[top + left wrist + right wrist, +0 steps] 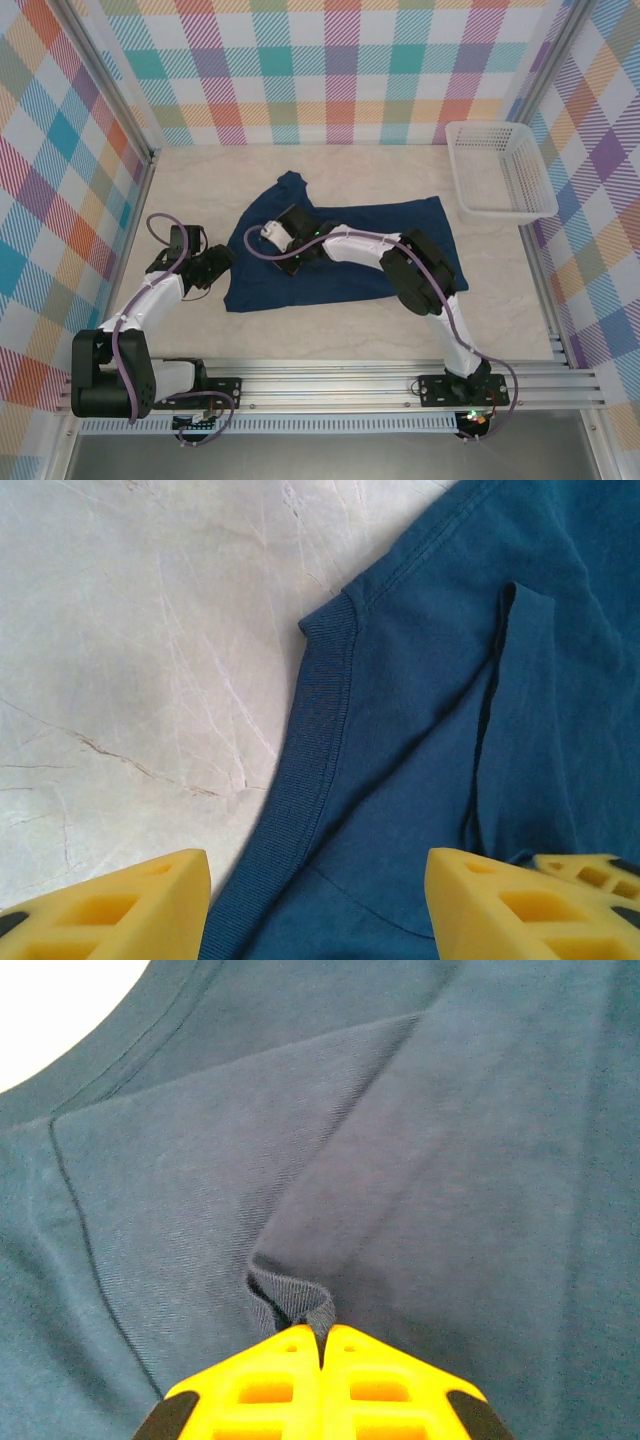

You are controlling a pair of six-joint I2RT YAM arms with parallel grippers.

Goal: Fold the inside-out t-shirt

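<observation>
Pinching a small ribbed fold of the shirt (430, 1160) with the right hand (322, 1335), pressed together on the cloth, over the garment's left-centre. Holding the left hand (315, 900) spread wide, straddling a ribbed band at the shirt's edge, gripping nothing. Lies mostly flat across the middle of the tabletop (330, 335), bunched at its far-left corner, with one flap lapped over the body. Judged an early stage: no finished fold visible. Remaining: turn in both sides, then halve; smooth between steps.
</observation>
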